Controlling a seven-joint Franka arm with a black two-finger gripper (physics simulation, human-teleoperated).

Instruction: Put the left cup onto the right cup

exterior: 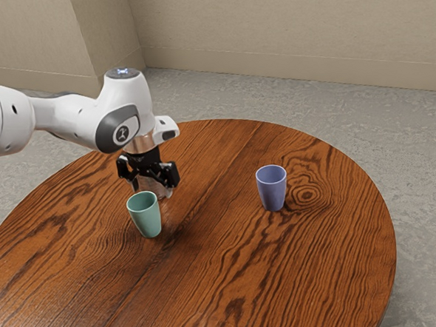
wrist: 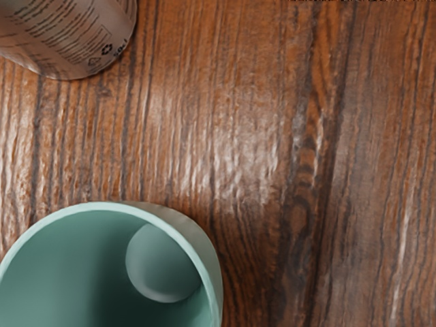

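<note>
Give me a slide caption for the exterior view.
Gripper poised at the green cup; purple cup stands apart on the wooden table.

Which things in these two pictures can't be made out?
1. Wrist view: a labelled cylinder, cut off by the picture's edge; print too small to read.
2. Wrist view: the green cup, partly cut off by the edge.
3. Exterior view: whether the gripper touches that cup; the cup's rim overlaps it.
4. Exterior view: the arm, its base cut off at the exterior view's left.

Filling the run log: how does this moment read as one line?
stage: pre-grasp | gripper: open, over teal cup | teal cup: upright on table | purple cup: upright, apart
</note>
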